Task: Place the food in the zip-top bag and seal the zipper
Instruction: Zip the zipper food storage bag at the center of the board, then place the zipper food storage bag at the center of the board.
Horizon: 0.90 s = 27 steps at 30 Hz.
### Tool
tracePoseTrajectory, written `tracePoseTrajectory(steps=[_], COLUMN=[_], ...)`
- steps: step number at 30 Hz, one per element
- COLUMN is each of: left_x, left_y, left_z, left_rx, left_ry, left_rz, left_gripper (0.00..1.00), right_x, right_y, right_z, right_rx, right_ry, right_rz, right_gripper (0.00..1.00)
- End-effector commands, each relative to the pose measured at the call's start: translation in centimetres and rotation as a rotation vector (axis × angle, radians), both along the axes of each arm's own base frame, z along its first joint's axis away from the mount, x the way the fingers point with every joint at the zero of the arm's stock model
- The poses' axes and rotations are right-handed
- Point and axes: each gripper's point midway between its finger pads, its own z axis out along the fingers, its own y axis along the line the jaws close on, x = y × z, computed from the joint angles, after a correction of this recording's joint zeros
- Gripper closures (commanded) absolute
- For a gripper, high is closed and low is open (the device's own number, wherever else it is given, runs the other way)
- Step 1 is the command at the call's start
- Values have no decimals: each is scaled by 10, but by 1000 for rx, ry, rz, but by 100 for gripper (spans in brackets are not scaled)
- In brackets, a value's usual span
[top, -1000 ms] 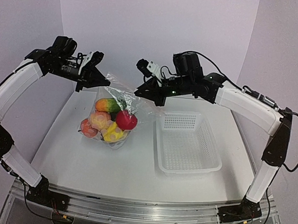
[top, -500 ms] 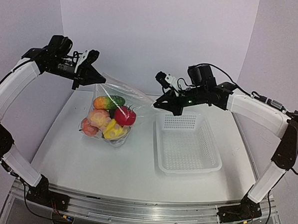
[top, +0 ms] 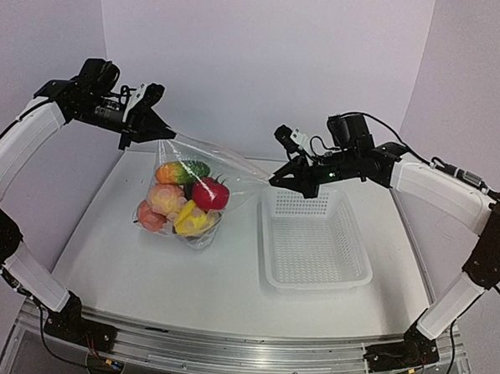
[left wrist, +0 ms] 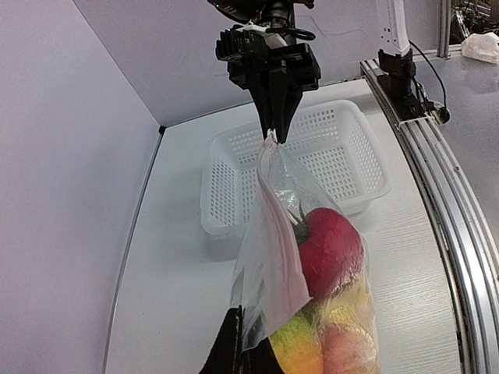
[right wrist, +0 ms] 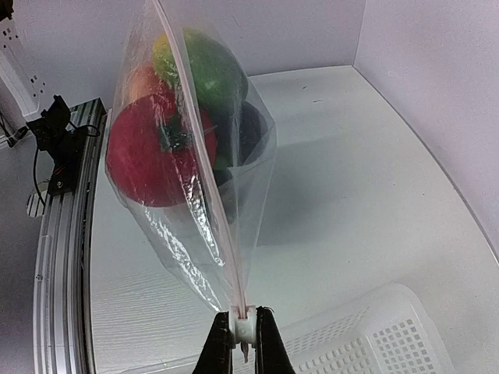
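All the food (top: 182, 202) looks bagged, and the bag (top: 234, 176) hangs just left of the basket (top: 316, 279). Farther back, the zipper (top: 218, 154) stretches taut from the left gripper (top: 158, 133), clamped on one bag corner, to the right gripper (top: 277, 180), clamped on the strip's other end. We judge sealing nearly finished; next we must press the last stretch shut, then lower the bag gently.

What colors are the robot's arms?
The left arm and right arm are long white tubes with black joints. The left gripper and right gripper are black and pointy. Thin black cables loop along them.
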Motion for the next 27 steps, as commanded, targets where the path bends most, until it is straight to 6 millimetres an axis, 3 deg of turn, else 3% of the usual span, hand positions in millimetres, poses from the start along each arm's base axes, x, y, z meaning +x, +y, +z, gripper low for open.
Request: tracePoseTrajectory(steps=[1, 3, 8, 12, 14, 18, 23, 27], left_x=[-4, 9, 43, 72, 75, 70, 74, 75], left_y=[18, 19, 24, 24, 21, 24, 26, 30], left_z=[47, 44, 9, -2, 5, 12, -4, 9], left_rx=[-49, -52, -44, -58, -77, -119, -122, -132], left_ry=[-136, -96, 42, 113, 145, 132, 181, 205], left_rz=[73, 136, 308, 394, 393, 410, 438, 456], left_gripper=[100, 100, 100, 100, 100, 100, 100, 100], right_x=[7, 9, 21, 44, 49, 48, 58, 47], right_y=[-34, -32, -20, 3, 12, 21, 33, 38], right_z=[-23, -16, 7, 42, 52, 54, 57, 72], right_rx=[-107, -91, -53, 25, 45, 25, 38, 64], right_ry=[102, 120, 124, 127, 119, 66, 71, 62], right_rz=[-114, -133, -200, -240, -241, -239, -249, -222], right_gripper=[100, 100, 100, 100, 100, 100, 100, 100])
